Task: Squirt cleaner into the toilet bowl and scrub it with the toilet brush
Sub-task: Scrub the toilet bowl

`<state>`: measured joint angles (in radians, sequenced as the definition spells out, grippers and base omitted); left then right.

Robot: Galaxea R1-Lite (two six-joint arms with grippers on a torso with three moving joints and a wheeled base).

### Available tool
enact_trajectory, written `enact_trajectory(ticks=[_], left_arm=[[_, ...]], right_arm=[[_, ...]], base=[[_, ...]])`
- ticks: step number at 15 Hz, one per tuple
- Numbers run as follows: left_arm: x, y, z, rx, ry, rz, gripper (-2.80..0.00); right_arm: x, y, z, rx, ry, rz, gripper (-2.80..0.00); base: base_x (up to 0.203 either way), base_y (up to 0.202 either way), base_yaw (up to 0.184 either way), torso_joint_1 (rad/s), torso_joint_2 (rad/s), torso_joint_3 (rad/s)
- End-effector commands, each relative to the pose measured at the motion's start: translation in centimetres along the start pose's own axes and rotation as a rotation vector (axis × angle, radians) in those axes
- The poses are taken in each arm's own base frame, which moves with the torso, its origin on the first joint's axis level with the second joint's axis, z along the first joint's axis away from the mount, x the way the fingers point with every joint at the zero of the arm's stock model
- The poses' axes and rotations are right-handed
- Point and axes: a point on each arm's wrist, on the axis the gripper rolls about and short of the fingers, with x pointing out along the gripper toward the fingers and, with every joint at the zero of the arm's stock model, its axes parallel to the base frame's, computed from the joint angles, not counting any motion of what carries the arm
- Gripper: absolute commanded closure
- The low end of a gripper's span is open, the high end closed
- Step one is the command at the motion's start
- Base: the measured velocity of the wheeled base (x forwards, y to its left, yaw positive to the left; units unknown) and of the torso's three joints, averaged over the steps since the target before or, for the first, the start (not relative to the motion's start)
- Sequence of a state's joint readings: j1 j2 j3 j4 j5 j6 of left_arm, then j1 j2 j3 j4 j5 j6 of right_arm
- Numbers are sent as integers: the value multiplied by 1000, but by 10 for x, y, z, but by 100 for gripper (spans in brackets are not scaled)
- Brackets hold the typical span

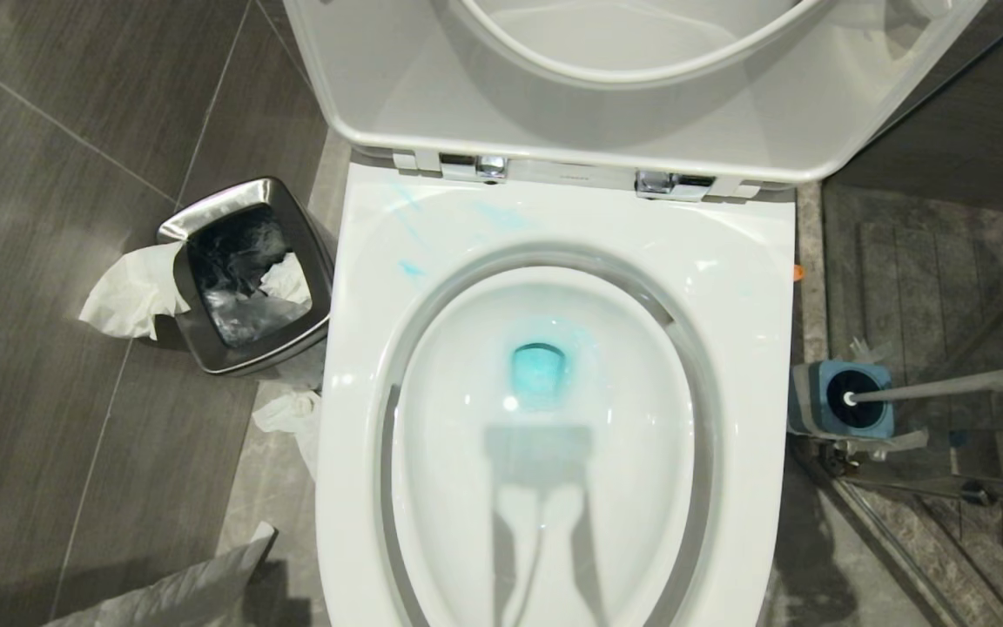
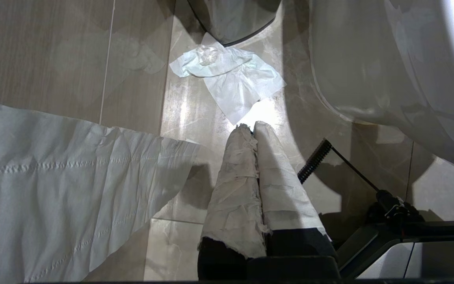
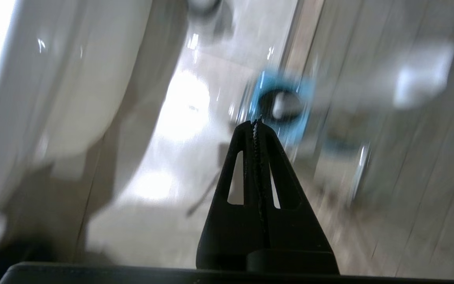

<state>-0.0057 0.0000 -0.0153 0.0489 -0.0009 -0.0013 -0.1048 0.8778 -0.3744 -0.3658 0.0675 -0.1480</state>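
Half the toilet brush (image 1: 945, 386) handle is cut off; scene behind right claw (image 3: 255, 122) blurred.

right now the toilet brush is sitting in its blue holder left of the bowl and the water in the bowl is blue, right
Not quite: the toilet brush sits in its blue holder to the right of the toilet bowl, not the left, as the head view shows. The water is indeed blue.

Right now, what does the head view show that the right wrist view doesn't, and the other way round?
Only the head view shows the white ceramic toilet bowl's inside with blue water, and the steel bin with tissue. Only the right wrist view shows the shut black right tool. Both show the bowl's outside and the slim white toilet brush standing in its blue holder.
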Motion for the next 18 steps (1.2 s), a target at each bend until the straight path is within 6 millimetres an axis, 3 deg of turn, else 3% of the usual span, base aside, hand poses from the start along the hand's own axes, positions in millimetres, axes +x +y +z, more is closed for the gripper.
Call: enact_trajectory(ticks=[1, 3, 5, 6, 11, 18], left_arm=[[0, 0, 0, 0, 2, -1, 0], [0, 0, 0, 0, 2, -1, 0], [0, 0, 0, 0, 2, -1, 0], [0, 0, 0, 0, 2, -1, 0], [0, 0, 0, 0, 3, -1, 0], [0, 0, 0, 0, 2, -1, 0]], right_arm=[[-35, 3, -40, 20, 27, 14, 0], [-41, 10, -77, 42, 125, 27, 0], [-44, 13, -94, 53, 161, 9, 0], [-44, 13, -95, 57, 168, -3, -280], [-31, 2, -97, 89, 215, -105, -280], [39, -35, -89, 107, 206, -159, -280]], base=[[0, 0, 0, 0, 0, 0], [0, 0, 0, 0, 0, 0], [0, 0, 0, 0, 0, 0], [0, 0, 0, 0, 0, 0], [0, 0, 0, 0, 0, 0], [0, 0, 0, 0, 0, 0]])
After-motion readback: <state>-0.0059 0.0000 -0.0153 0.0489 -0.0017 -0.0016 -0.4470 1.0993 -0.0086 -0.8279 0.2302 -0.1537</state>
